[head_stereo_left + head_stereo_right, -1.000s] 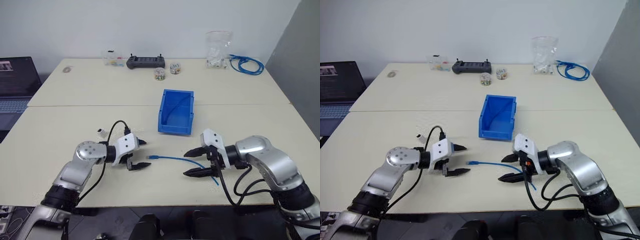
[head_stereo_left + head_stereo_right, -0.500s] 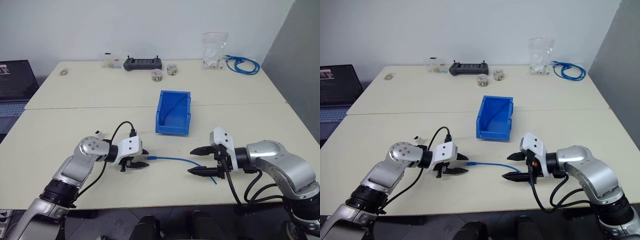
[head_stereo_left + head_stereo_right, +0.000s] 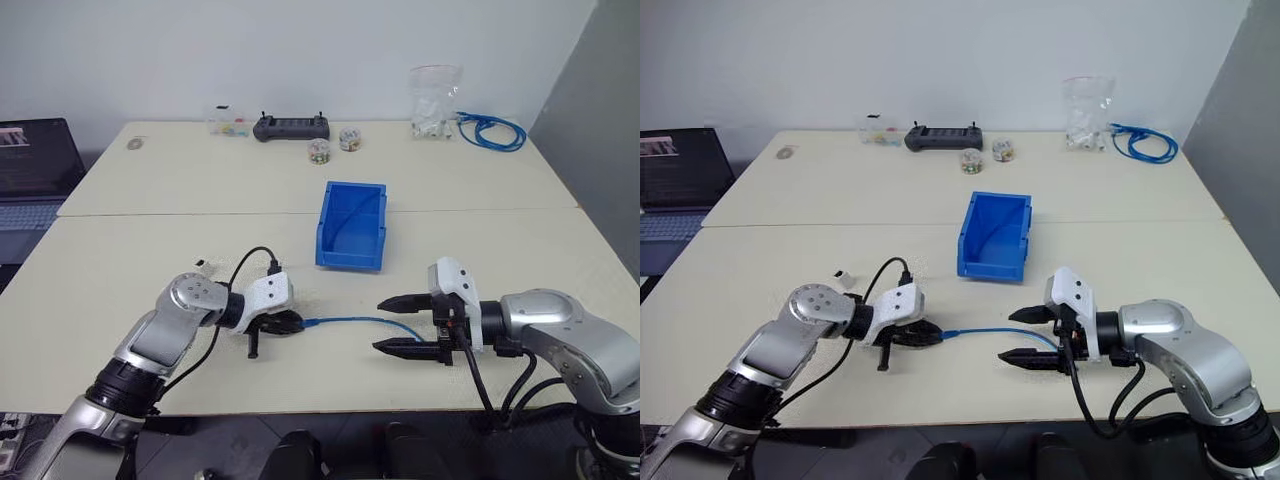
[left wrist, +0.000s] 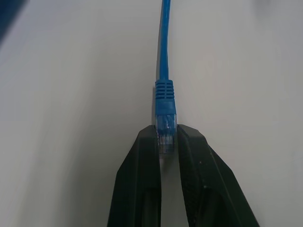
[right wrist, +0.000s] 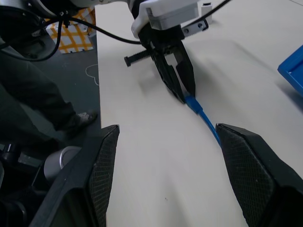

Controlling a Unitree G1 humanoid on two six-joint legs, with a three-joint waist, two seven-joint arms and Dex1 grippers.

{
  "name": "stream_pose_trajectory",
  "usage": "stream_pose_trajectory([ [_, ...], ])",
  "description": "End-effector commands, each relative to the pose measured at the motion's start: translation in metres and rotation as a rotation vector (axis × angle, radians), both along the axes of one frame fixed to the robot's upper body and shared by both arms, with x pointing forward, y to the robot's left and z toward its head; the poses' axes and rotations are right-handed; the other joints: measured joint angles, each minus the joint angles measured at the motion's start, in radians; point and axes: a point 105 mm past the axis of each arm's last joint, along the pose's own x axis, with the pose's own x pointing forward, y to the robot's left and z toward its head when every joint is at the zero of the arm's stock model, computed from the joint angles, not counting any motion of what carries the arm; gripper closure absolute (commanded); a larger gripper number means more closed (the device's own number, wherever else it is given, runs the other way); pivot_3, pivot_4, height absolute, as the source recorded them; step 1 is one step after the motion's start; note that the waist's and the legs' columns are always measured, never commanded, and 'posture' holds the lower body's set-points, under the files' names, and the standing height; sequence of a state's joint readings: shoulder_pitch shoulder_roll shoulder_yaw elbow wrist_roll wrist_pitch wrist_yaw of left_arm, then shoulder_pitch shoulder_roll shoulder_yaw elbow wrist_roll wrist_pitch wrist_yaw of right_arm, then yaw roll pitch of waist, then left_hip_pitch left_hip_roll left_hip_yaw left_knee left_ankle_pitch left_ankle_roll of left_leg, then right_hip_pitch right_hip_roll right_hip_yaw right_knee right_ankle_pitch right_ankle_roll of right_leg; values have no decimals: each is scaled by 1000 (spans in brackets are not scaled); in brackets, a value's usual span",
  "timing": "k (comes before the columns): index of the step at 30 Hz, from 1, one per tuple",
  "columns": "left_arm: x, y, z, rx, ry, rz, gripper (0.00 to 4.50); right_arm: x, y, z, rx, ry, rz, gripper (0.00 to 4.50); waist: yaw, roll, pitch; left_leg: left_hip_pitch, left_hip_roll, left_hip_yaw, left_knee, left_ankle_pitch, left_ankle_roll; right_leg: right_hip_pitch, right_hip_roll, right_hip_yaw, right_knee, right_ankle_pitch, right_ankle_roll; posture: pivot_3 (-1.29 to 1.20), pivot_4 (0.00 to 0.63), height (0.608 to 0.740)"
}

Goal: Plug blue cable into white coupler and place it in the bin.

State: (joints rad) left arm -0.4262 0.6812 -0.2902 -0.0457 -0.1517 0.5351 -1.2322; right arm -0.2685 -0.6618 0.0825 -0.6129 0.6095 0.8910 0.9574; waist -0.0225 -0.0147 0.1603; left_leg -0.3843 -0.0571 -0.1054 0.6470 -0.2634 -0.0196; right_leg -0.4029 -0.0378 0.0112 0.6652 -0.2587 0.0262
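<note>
A: Starting at the left, what has changed?

B: The left gripper stood wide open a second ago, just short of the cable tip. Now its two black fingers are pinched together on the clear plug at the end of the blue cable, which lies flat on the cream table. The wrist view shows the plug wedged between the fingertips, with the ribbed blue boot just clear of them.

A: So the cable is secured. And the white coupler?

B: I judge the small white block behind the left arm to be it. It sits untouched, so the plugging step is not yet begun.

A: The middle of the table?

B: The blue bin stands beyond the cable, well apart from both grippers. A thin dark line crosses its inside; what it is, I cannot tell.

A: And the right side?

B: The right gripper hangs with its fingers spread wide and grips nothing; the cable's far end runs between them. It has lifted slightly.

A: Any writing or brands?

B: None legible. The laptop screen at the far left is too small to read.
</note>
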Motion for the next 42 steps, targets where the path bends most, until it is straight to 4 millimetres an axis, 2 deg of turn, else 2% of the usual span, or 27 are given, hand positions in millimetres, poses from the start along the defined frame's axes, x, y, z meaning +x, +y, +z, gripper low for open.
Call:
stream_pose_trajectory([
  [1, 8, -17, 56, -204, 0, 36, 4256, -9, 7, 13, 70, -27, 17, 1052, -1, -5, 3, -1, 0, -1, 0, 0, 0, -1, 0, -1, 0, 0, 0, 0, 150, 740],
  [4, 7, -22, 77, -303, 58, 55, 4256, -9, 10, 12, 114, 0, -7, 1052, -5, -5, 3, -2, 1, -1, 0, 0, 0, -2, 0, -1, 0, 1, -1, 0, 150, 740],
  [8, 8, -25, 92, -396, 134, 83, 4256, -9, 10, 9, 140, 11, -29, 1052, -10, -5, 3, 0, 1, 0, -1, 0, 0, -1, 0, 0, 1, 0, 0, 0, 150, 740],
  [13, -4, -31, 113, -538, 282, 30, 4256, 8, 6, 13, 274, 62, -138, 1052, -7, -5, 3, 0, 1, 0, -1, 0, -1, -1, 1, 0, 1, 0, 0, 0, 150, 740],
  [16, -13, -31, 116, -579, 377, 14, 4256, 16, 5, 19, 351, 88, -169, 1052, -9, -5, 3, 1, 1, 0, -1, 0, -1, -1, 1, 2, 1, 1, -2, 0, 150, 740],
  [21, -28, -34, 116, -591, 449, -16, 4256, 17, 11, 30, 435, 146, -155, 1052, -8, -5, 3, 1, 1, 0, -1, 0, -1, -1, 1, 2, 1, 3, -4, 0, 150, 740],
  [27, -32, -35, 115, -583, 452, -16, 4256, 14, 20, 43, 503, 236, -96, 1052, -8, -5, 3, 1, 1, 0, -1, 0, -1, -2, 0, 2, 1, 3, -5, 0, 150, 740],
  [35, -31, -33, 115, -570, 438, -13, 4256, 12, 27, 48, 524, 285, -54, 1052, -7, -5, 3, 1, 1, 1, -1, 0, -1, -2, 1, 2, 0, 3, -5, 0, 150, 740],
  [36, -31, -33, 114, -569, 437, -13, 4256, 12, 28, 48, 524, 288, -51, 1420, -7, -5, 3, 1, 1, 1, -1, 0, -1, -2, 1, 2, 0, 3, -5, 0, 150, 740],
  [39, -31, -32, 115, -572, 432, -12, 4256, 11, 30, 48, 516, 301, -33, 1983, -7, -5, 3, 1, 1, 1, -1, 0, -1, -2, 1, 3, 0, 3, -5, 0, 150, 740],
  [42, -31, -33, 115, -571, 430, -17, 4256, 9, 32, 48, 514, 308, -23, 2838, -7, -5, 3, 1, 1, 1, -1, 0, -1, -2, 1, 2, 0, 3, -5, 0, 150, 740],
])
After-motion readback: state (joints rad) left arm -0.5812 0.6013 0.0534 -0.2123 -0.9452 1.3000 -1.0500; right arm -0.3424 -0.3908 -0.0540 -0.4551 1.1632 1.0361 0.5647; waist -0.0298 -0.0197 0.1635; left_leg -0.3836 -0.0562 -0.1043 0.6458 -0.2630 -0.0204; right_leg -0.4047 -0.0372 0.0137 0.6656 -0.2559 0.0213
